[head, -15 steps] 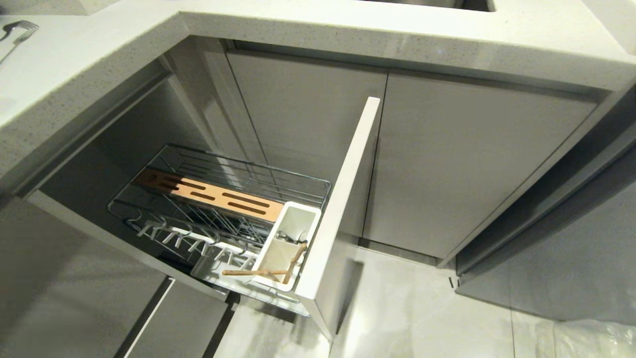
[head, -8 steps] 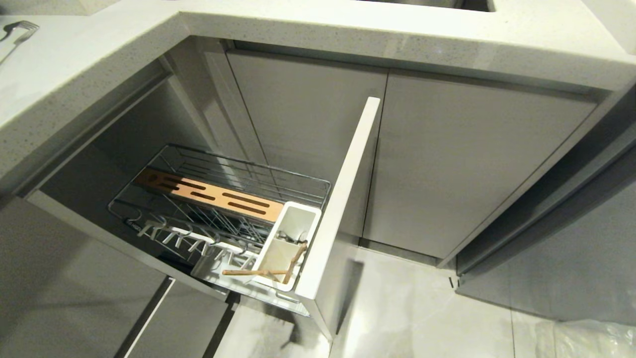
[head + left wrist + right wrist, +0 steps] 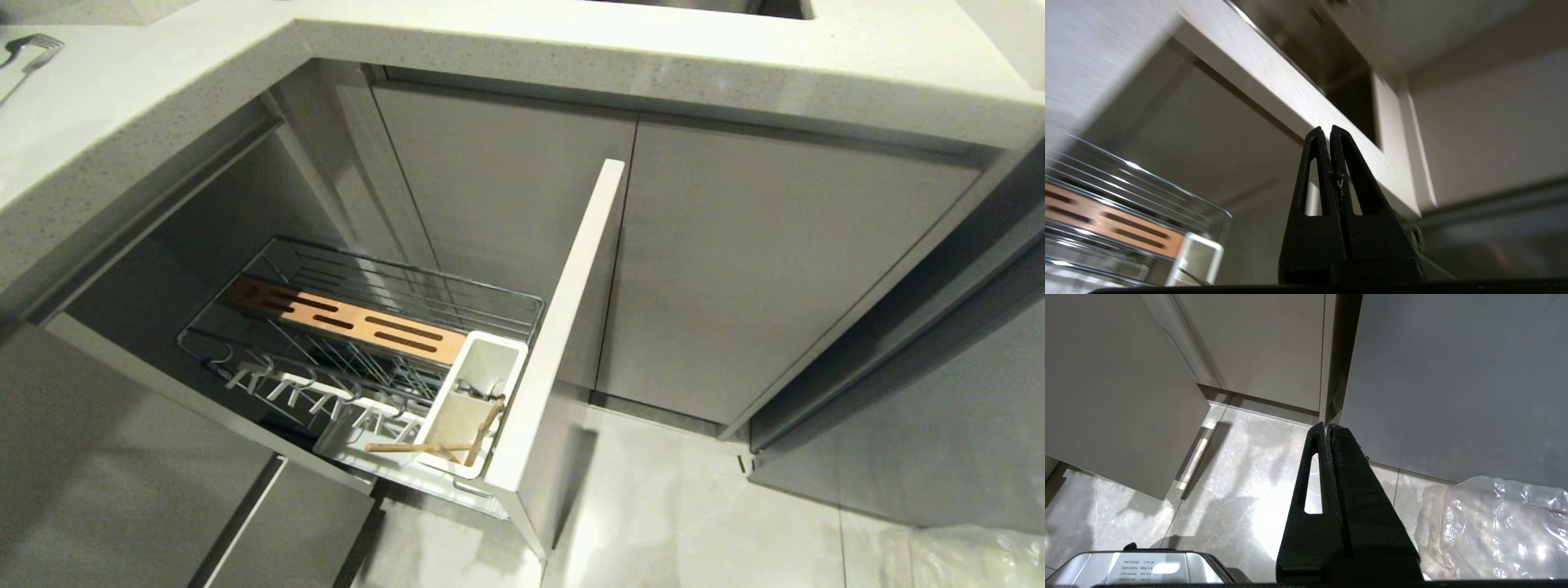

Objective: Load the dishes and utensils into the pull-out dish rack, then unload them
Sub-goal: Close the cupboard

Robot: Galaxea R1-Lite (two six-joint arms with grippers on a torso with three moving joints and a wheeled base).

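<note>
Chopsticks [image 3: 445,445] lie across caddy [image 3: 473,392]; left hand [image 3: 1330,130] pressed together, empty (right hand [image 3: 1327,426] too). We'd spread fingers first, then pinch both sticks mid-length.

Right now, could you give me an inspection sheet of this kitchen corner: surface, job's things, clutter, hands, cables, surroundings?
Surface: pale speckled counter, fork at its far left.
Job's things: rack pulled out, no dishes in it; chopsticks lean out of the white caddy, something metal beside them.
Clutter: clear plastic wrap on the floor.
Hands: left hand shut, empty, held higher than the rack; right hand shut, empty, above the floor.
Cables: nothing seen.
Surroundings: grey cabinet doors, tiled floor.
</note>
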